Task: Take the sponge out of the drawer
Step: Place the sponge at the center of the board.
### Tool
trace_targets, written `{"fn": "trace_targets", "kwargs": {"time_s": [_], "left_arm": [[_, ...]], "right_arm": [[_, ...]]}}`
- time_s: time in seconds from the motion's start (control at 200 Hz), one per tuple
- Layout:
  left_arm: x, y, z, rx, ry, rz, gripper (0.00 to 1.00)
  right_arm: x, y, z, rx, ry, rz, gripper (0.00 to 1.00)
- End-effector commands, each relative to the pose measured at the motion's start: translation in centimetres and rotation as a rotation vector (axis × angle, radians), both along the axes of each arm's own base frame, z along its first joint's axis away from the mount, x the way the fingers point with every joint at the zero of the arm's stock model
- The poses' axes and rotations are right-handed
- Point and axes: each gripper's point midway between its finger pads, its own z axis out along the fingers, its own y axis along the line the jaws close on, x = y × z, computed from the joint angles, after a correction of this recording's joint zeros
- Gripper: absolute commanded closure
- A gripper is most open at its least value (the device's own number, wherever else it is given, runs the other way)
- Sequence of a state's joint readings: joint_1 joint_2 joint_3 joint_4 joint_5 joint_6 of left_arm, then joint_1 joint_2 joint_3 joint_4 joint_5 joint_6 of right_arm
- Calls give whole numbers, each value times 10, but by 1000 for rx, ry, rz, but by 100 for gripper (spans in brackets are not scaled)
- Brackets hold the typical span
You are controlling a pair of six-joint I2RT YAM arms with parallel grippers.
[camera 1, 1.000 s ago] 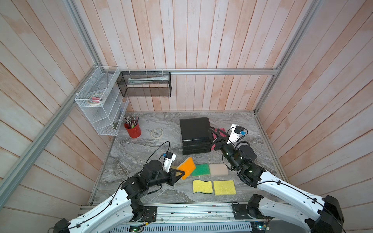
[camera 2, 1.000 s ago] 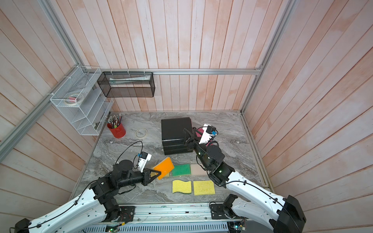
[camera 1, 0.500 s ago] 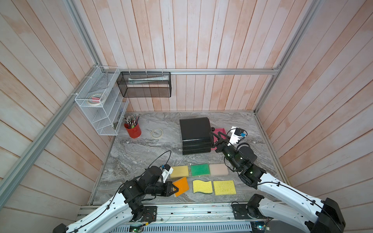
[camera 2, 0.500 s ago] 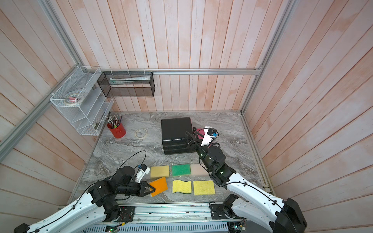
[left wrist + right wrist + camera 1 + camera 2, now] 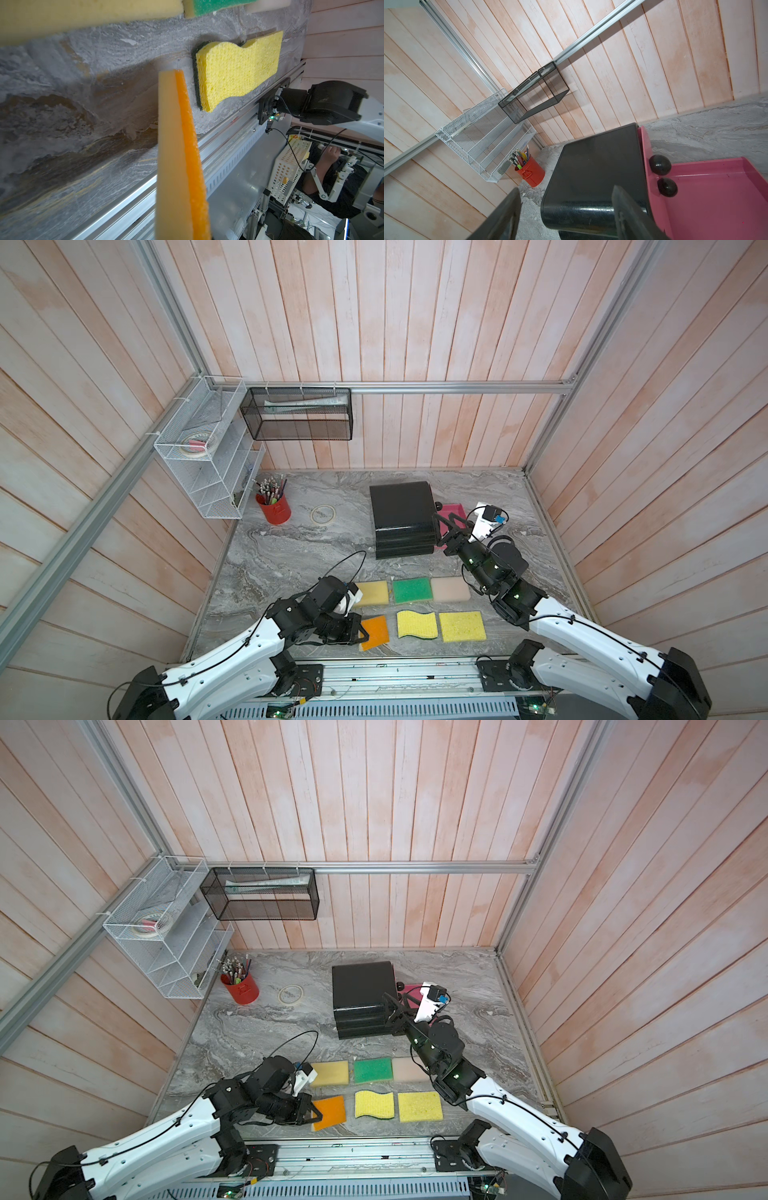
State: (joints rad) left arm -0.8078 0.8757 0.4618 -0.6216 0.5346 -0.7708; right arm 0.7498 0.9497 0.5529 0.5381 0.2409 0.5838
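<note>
The grey marble table [image 5: 291, 547] is carrying a black drawer cabinet [image 5: 403, 510] toward the back, and its pink drawer [image 5: 708, 197] is standing pulled out on the side facing the right arm. The right gripper [image 5: 451, 526] is hovering by the cabinet's near corner with its jaws spread wide and gripping nothing. Five sponges are lying flat near the front edge: a pale yellow sponge [image 5: 372, 593], a green sponge [image 5: 412, 590] and a beige sponge [image 5: 450, 588] in one row, with a wavy yellow sponge [image 5: 417, 624] and a square yellow sponge [image 5: 462, 626] in front of them. The left gripper [image 5: 360, 632] is pinching tight on one edge of the orange sponge [image 5: 377, 630], which is sitting well outside the drawer, tilted, just beside the wavy yellow sponge; whether it is touching the marble cannot be told.
</note>
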Motion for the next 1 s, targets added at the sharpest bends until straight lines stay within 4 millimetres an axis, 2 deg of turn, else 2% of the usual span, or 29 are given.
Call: {"fn": "trace_targets", "kwargs": {"time_s": [0.0,0.255,0.36,0.465,0.6,0.825,0.995], "left_arm": [[5,13,-15,121,-9,37,100],[11,31,-34,287,-19,117,100],[16,37,-43,387,-74,135,100],[32,32,-40,434,-126,150,97],[41,27,-43,441,-156,153,97],[35,22,-61,433,-114,126,96],[30,23,-66,442,-102,89,96]], "right_arm": [[-2,-4,3,29,-13,-1,29],[-2,-8,-4,43,-10,0,29],[-2,-9,-8,48,-10,3,29],[-1,-11,-11,52,-4,4,29],[-2,-13,-13,56,-5,6,29],[-2,-18,-18,59,3,-4,28],[0,-19,-21,64,14,-8,28]]}}
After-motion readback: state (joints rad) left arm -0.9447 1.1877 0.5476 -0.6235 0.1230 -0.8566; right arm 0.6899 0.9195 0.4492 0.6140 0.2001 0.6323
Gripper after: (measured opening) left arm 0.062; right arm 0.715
